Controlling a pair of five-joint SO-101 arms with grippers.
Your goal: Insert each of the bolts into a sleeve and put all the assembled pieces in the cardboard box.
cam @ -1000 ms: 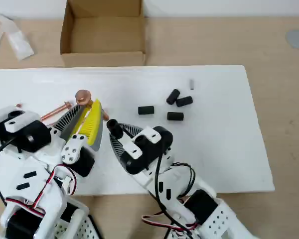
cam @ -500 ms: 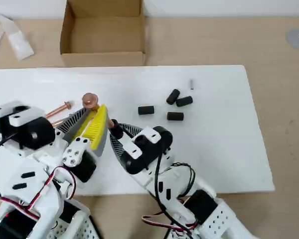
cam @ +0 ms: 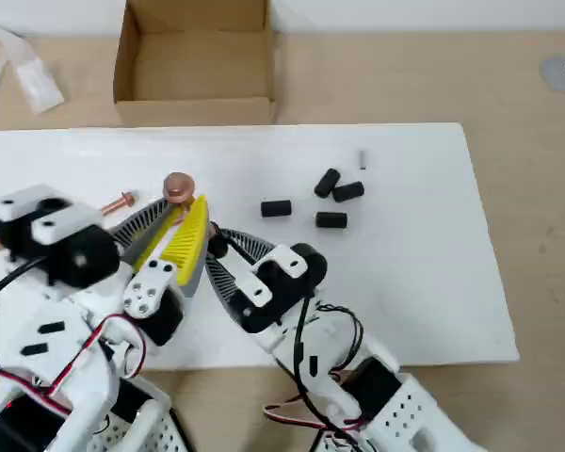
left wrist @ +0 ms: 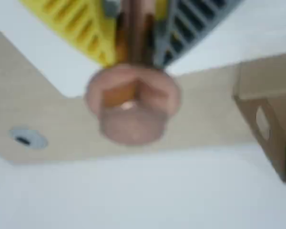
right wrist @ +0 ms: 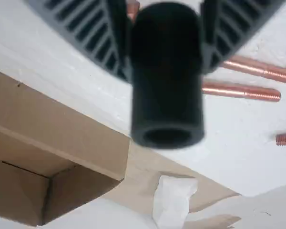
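Two arms meet over a white board [cam: 405,282]. The left gripper [cam: 177,209] pinches one hex-headed copper bolt [left wrist: 132,102] between ribbed yellow and grey fingers. The right gripper [cam: 218,249] clamps one smooth black sleeve [right wrist: 167,76], a hollow cylinder. Four loose sleeves [cam: 275,208] lie on the board, and three threaded copper shafts [right wrist: 240,90] rest there too. The open cardboard box [cam: 198,66] stands beyond the board, its bare brown floor showing.
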